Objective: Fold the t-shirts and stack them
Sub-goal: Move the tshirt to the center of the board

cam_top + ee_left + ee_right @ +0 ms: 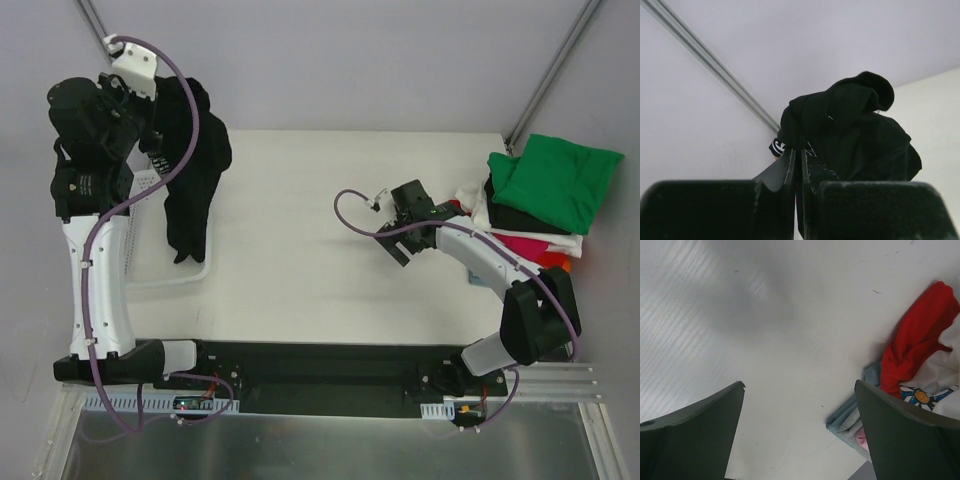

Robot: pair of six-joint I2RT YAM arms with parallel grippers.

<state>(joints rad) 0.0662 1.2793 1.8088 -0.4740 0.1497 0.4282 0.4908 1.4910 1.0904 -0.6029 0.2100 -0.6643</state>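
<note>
**Upper left: one black shirt aloft, folding not yet begun**

At upper left of the overhead view, holds the black t-shirt [190, 175] up in the left gripper [799, 155], jaws pressed together on a pinch of cloth. Dangles it bunched and crumpled above the white basket [165, 284], clear of the table [320, 290]. Shows no fold in it so far, and none of it spread flat.

Near the middle of the frame, hovers the right gripper [800, 387] over bare table, jaws wide apart and gripping nothing.

At the right edge, shows a pile [510, 215] that looks done: green t-shirt [555, 180] on top, with black, white and red layers under it. Looks untidy at one edge, where red cloth [920, 340] spills out in the right wrist view.

Cannot tell whether more shirts wait in the basket, hidden behind the arm and the hanging cloth.

Seems well along, judging by the pile. Leaves at least this: lay the black shirt flat, fold it, add it to the pile.
</note>
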